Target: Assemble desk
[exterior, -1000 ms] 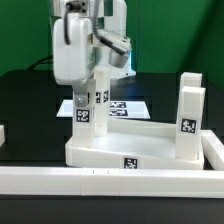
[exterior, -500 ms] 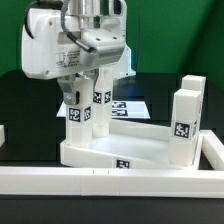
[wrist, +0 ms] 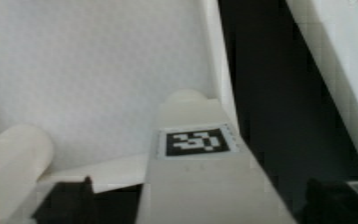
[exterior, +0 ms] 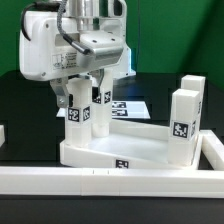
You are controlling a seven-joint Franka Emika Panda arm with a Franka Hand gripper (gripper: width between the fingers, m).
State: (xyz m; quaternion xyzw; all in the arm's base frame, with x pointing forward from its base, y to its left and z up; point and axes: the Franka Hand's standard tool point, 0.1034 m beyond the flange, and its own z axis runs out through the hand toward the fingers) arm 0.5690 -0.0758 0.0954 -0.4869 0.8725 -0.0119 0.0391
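Observation:
The desk slab lies flat with its rim up. Two white tagged legs stand at its left end, the front one and one behind it. Two more legs stand at the exterior view's right end. My gripper hangs over the front left leg, fingers down either side of its top. In the wrist view that leg rises between the dark fingers with a gap showing on one side, so the gripper is open. The slab's floor lies below.
A long white border rail runs along the front and turns up the exterior view's right side. The marker board lies on the black table behind the slab. A small white piece sits at the far left edge.
The hand has turned about the front left leg over the last second. Its fingers have since spread off the leg. Slab and legs have shifted a little to the left.

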